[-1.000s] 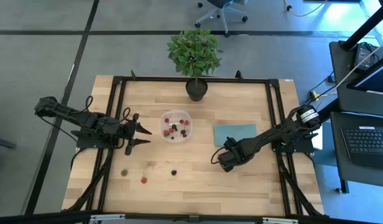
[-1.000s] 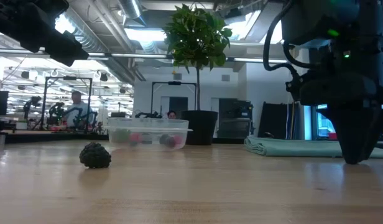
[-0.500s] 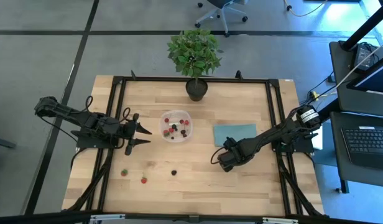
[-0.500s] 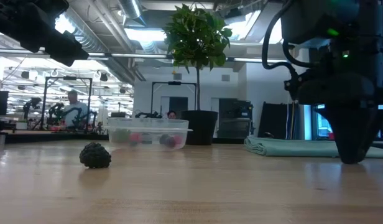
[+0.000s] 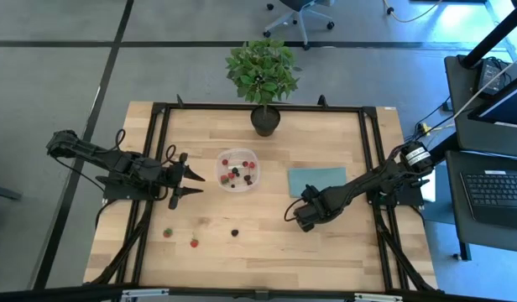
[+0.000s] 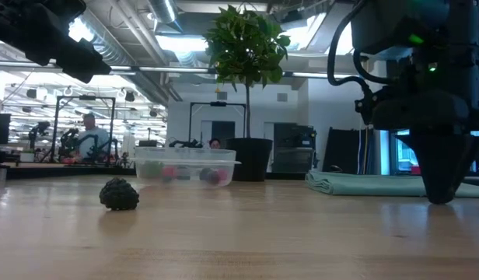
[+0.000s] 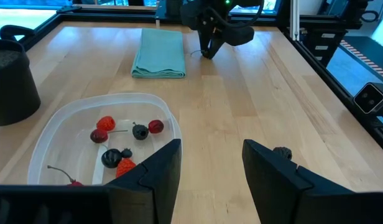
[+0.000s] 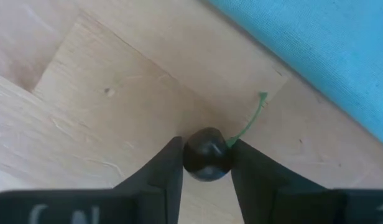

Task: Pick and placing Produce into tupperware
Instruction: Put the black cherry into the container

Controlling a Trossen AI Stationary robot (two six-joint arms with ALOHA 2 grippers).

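Dark cherry: a dark, round cherry with a thin green stem sits on the table, pinched between the right gripper's two fingertips, just beside the edge of the teal cloth.
Right gripper: the right gripper is down at the table surface, near the front left corner of the teal cloth, its fingers clenched on the dark cherry; in the low view it stands tip-down on the wood.
Tupperware: the clear tupperware stands on the table in front of the potted plant, well apart from the right gripper.
Berries inside: the tupperware holds several red and dark berries.
Loose berries: three lie on the wood toward the front of the table: a red one, another red one and a blackberry, which also shows in the low view.
Left gripper: the left gripper hovers just left of the tupperware, fingers apart with nothing between them.
Table: light wooden table with a black frame.
Room behind: a person sits at a far bench.
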